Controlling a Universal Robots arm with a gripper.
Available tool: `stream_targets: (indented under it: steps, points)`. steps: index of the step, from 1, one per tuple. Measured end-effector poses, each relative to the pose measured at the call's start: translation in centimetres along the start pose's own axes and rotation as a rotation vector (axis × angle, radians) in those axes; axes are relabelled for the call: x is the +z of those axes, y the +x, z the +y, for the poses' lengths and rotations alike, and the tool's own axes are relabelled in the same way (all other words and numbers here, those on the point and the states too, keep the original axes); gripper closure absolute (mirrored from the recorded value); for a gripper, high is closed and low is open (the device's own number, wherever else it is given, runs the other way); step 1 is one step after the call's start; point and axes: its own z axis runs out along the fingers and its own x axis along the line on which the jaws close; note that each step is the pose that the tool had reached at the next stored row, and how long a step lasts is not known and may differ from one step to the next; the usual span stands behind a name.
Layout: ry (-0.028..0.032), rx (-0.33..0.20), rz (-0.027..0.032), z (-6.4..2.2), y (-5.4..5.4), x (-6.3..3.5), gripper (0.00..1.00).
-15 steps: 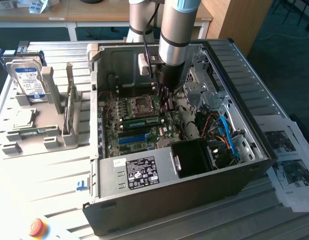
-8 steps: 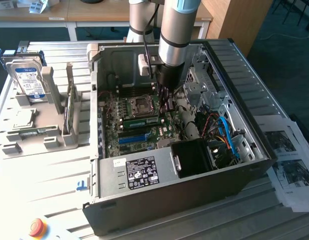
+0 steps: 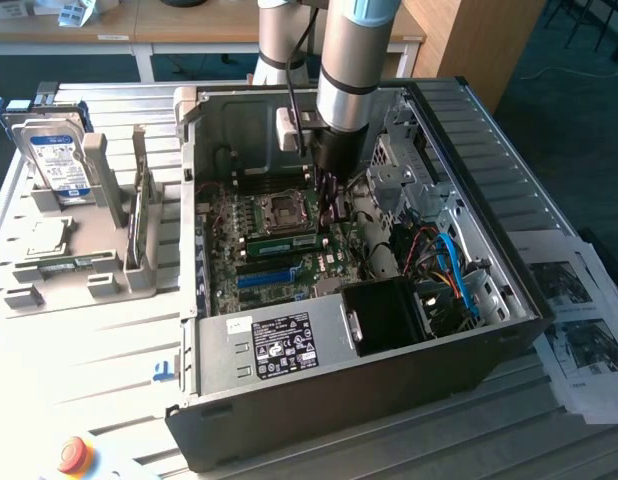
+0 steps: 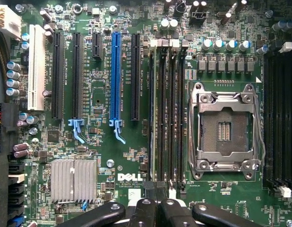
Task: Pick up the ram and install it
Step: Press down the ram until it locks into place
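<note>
The ram (image 3: 284,243) is a thin green stick standing on edge in the memory slots of the motherboard (image 3: 239,215), inside the open computer case (image 3: 469,330). My gripper (image 3: 330,215) hangs just above the stick's end toward the exterior view's right. In the wrist view my gripper (image 4: 158,205) is shut, its fingers pressed together with nothing visible between them, over one end of the black memory slots (image 4: 167,118). Seen from above, the stick cannot be told apart from the slots.
The empty silver processor socket (image 4: 226,125) lies beside the memory slots, and a blue connector slot (image 4: 115,75) and a finned heatsink (image 4: 73,179) lie on their other side. A grey fixture (image 3: 99,270) holding a hard drive (image 3: 59,165) stands outside the case, on the exterior view's left. Cables (image 3: 444,265) crowd the case's right side.
</note>
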Motion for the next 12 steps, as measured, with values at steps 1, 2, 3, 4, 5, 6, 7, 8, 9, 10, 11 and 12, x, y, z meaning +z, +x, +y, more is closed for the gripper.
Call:
stream_targets:
  steps: [1,2,3,4,5,6,7,8,9,10,11,12]
  points:
    - [0.0000,0.000,0.0000,0.00,0.00,0.00,0.90]
    - [0.0000,0.000,0.0000,0.00,0.00,0.03,0.90]
    - [0.0000,0.000,-0.0001,0.00,-0.01,0.09,0.90]
    - [0.0000,0.000,0.0000,0.00,-0.01,0.15,0.90]
    - [-0.0001,0.000,0.0000,0.00,-0.01,0.20,0.90]
    - [-0.0001,0.000,0.0002,0.00,0.00,0.22,0.90]
    - [-0.0001,0.000,0.0002,0.00,0.00,0.22,0.90]
    - [-0.0001,0.000,0.0002,0.00,0.00,0.22,0.90]
    - [0.0000,0.000,0.0001,0.00,0.00,0.23,0.90]
    - [0.0000,0.000,0.0001,0.00,-0.01,0.23,0.90]
    - [0.0000,0.000,-0.0001,0.00,-0.01,0.26,0.90]
    - [0.0001,0.000,-0.0004,-0.01,-0.01,0.31,0.90]
